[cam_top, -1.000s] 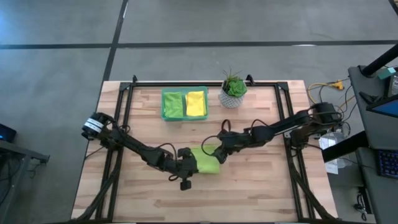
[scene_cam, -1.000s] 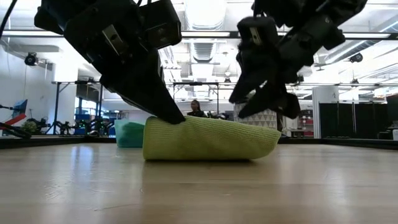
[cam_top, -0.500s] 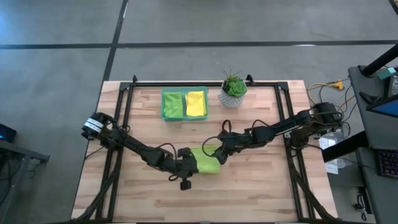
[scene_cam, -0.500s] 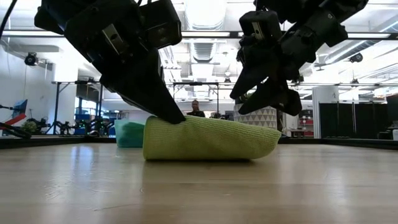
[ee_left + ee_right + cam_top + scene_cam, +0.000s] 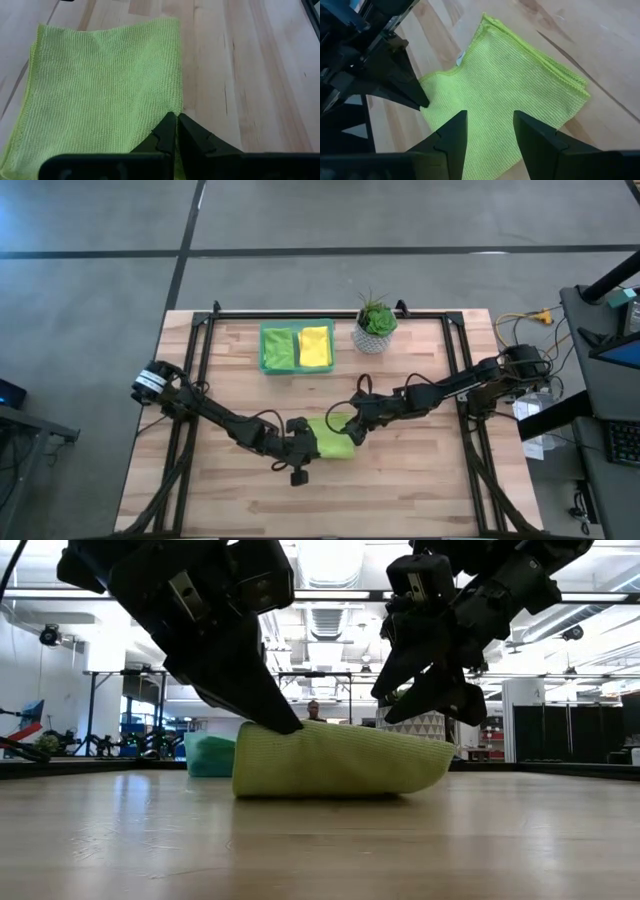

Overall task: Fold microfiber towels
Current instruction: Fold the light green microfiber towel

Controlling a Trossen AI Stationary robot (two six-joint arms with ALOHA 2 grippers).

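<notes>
A lime green microfiber towel [image 5: 335, 439] lies folded on the wooden table near its middle; it also shows as a pad raised at its left end in the low view. My left gripper [image 5: 303, 444] is shut, with its tip at the towel's left end. My right gripper [image 5: 490, 116] hangs open just above the towel's right part, one finger on each side of its middle, touching nothing. A green tray [image 5: 264, 348] at the far side holds a lime green towel [image 5: 279, 349] and a yellow towel [image 5: 315, 346]. My left gripper rests its shut fingertips [image 5: 173, 125] on a corner of the towel at its left end [image 5: 165, 106]. The fingers slant down from the table's left side. The towel's left end stands raised off the table at their tips. I cannot tell whether any cloth sits between the fingers.
A potted plant [image 5: 375, 323] stands at the far side, right of the tray. Black frame rails [image 5: 200, 340] run along the table's left, right and far edges. Bare wood lies toward the near edge [image 5: 330, 500].
</notes>
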